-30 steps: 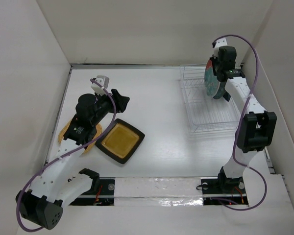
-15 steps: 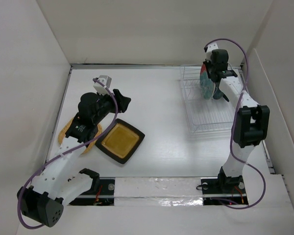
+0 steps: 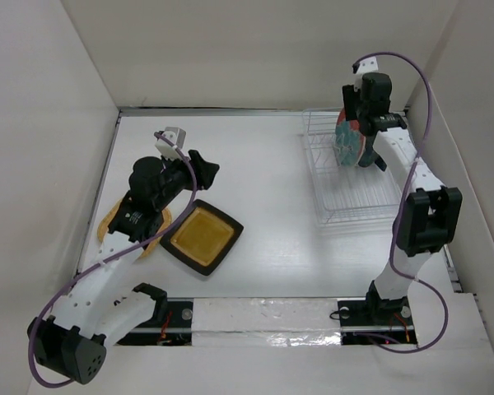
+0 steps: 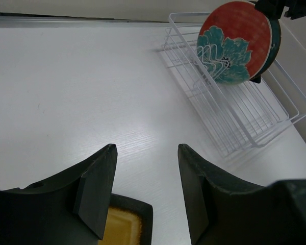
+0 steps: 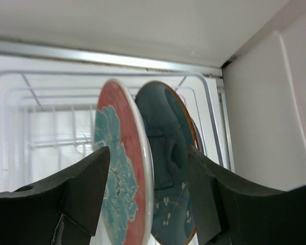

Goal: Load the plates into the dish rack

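The red-teal-white marbled plate [image 3: 347,141] [image 4: 234,43] [image 5: 117,173] stands upright in the white wire dish rack [image 3: 358,197] [image 4: 250,120] [image 5: 209,97]. My right gripper [image 3: 356,123] [image 5: 148,150] is open, its fingers apart on either side of that plate's upper rim. A glossy teal plate [image 5: 168,138] stands just behind it. The square black-rimmed mustard plate [image 3: 202,237] [image 4: 120,227] lies flat on the table. My left gripper [image 3: 199,169] [image 4: 147,148] hangs open and empty above its far corner. The tan-orange plate [image 3: 114,220] lies partly hidden under the left arm.
The rack sits at the back right, close to the right wall [image 3: 469,164] and the back wall [image 3: 255,49]. White tabletop [image 3: 263,181] lies between the mustard plate and the rack.
My right gripper has set the marbled plate upright in the rack and opened, letting it go. The left arm has not moved.
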Robot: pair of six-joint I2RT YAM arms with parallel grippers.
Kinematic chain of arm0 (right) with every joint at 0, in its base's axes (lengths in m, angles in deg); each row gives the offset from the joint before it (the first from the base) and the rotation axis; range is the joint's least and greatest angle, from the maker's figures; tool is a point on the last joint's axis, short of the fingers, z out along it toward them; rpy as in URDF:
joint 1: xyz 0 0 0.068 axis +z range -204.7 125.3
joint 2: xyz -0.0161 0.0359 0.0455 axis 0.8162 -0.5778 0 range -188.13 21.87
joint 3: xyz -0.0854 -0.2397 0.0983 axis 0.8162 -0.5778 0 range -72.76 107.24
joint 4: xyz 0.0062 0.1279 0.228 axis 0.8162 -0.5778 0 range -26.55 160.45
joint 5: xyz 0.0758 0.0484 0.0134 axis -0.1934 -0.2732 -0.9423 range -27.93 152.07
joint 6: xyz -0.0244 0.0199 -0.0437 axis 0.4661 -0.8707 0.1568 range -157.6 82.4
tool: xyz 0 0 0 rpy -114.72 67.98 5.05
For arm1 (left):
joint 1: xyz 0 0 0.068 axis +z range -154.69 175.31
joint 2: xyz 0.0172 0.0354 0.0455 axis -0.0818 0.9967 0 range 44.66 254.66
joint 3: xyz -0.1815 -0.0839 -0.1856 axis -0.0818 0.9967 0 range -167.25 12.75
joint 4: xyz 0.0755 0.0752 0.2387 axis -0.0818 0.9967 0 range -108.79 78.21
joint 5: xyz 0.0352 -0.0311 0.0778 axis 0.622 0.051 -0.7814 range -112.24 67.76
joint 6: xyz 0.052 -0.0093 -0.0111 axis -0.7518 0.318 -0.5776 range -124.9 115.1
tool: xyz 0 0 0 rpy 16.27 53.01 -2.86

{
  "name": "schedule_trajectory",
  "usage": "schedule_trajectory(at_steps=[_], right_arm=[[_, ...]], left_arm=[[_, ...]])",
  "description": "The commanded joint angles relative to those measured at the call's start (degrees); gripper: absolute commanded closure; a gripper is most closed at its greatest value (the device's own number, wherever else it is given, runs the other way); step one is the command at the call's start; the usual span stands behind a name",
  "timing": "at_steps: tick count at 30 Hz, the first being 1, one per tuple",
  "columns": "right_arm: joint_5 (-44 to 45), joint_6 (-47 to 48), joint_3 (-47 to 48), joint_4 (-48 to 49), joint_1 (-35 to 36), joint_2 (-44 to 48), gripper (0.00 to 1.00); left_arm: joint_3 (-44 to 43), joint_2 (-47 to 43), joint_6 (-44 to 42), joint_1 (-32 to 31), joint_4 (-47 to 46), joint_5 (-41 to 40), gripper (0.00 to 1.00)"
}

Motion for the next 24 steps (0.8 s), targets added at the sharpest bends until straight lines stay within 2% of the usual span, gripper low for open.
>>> schedule_trajectory(at_steps=[1, 2, 4, 5, 7, 8, 9, 11, 15, 16, 17, 18, 19, 22, 24], right_arm=[[-0.3, -3.6, 2.9, 3.7, 3.4, 7.8, 0.34], [-1.0, -4.1, 2.5, 3.8, 4.2, 8.4, 0.36], [-6.6, -7.2, 2.6, 2.5, 7.0, 9.5, 0.61], [-6.6, -7.2, 2.6, 2.2, 8.0, 9.7, 0.76], [-14.2, -10.6, 0.8, 2.8, 11.4, 10.2, 1.0], [-16.8, -12.1, -0.4, 5.0, 12.6, 10.6, 1.0], [-23.4, -15.2, -3.1, 6.6, 13.8, 10.6, 1.0], [-29.2, -18.8, -5.4, 11.3, 18.1, 9.3, 1.0], [-39.6, -23.4, -6.6, 13.7, 25.2, 3.5, 1.0], [-41.5, -23.8, -5.9, 13.5, 26.2, 2.2, 0.93], [-44.3, -25.3, -5.9, 13.6, 27.4, 0.0, 0.76], [-45.8, -25.9, -6.2, 13.9, 27.4, -1.0, 0.76], [-47.8, -26.3, -6.5, 14.1, 28.2, -2.0, 0.55], [-52.8, -27.1, -7.5, 13.8, 30.3, -5.6, 0.38], [-50.3, -26.5, -8.5, 11.9, 32.4, -6.6, 0.34]], left_arm=[[0.3, -2.1, -0.1, 0.1, -3.2, 1.0, 0.53], [0.2, -2.2, -0.1, 0.1, -3.0, 1.1, 0.53], [0.3, -3.2, -0.1, 0.1, -2.9, 1.4, 0.6], [0.3, -3.2, -0.1, 0.1, -3.1, 1.4, 0.63], [0.4, -4.7, -0.1, 0.1, -3.6, 0.6, 0.78], [0.4, -5.3, 0.0, 0.1, -3.6, -0.2, 0.86], [0.6, -6.9, 0.2, 0.1, -3.6, -1.8, 1.0], [1.5, -9.1, 0.4, 0.1, -5.0, -3.0, 1.0], [3.4, -14.0, 0.7, 0.1, -6.8, -6.1, 1.0], [3.4, -14.2, 0.6, 0.1, -6.5, -5.9, 1.0], [3.4, -14.3, 0.6, 0.1, -6.4, -5.5, 1.0], [3.4, -14.1, 0.5, 0.1, -6.4, -5.2, 1.0], [3.2, -14.0, 0.5, 0.1, -6.1, -5.1, 1.0], [2.7, -13.3, 0.1, 0.1, -5.1, -4.8, 0.94], [2.9, -13.4, 0.2, 0.1, -5.3, -4.0, 0.88]])
